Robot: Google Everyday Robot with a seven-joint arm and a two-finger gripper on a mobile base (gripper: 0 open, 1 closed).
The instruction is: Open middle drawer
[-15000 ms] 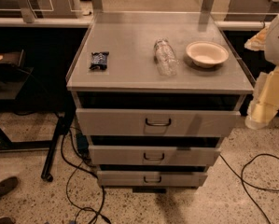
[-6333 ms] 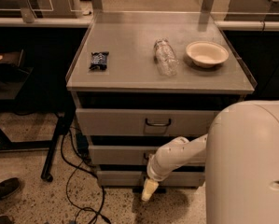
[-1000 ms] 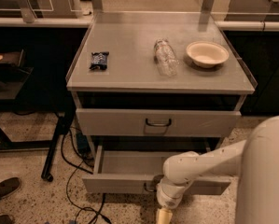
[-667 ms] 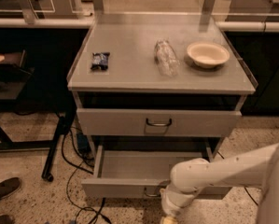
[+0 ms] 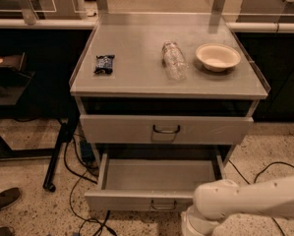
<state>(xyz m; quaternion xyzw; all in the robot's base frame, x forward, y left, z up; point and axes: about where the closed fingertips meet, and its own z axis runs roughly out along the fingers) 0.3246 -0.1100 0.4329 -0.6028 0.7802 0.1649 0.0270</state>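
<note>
The middle drawer (image 5: 136, 199) of the grey metal cabinet is pulled well out, and its shallow tray (image 5: 161, 173) looks empty. Its small dark loop handle (image 5: 163, 206) sits at the centre of the front panel. My gripper (image 5: 193, 226) is at the bottom edge of the camera view, just right of and below that handle, mostly cut off by the frame. My white arm (image 5: 254, 200) runs in from the right in front of the drawer's right end. The top drawer (image 5: 166, 129) is shut. The bottom drawer is hidden under the open one.
On the cabinet top (image 5: 136, 77) lie a dark snack packet (image 5: 104, 64), a clear plastic bottle (image 5: 174, 60) on its side and a pale bowl (image 5: 218, 56). Cables (image 5: 82, 200) trail on the floor at left. A black table leg (image 5: 58, 149) and shoes (image 5: 4, 200) stand further left.
The middle drawer was shut and has been pulled well out. My arm and gripper have moved down and to the right, toward the bottom edge of the view.
</note>
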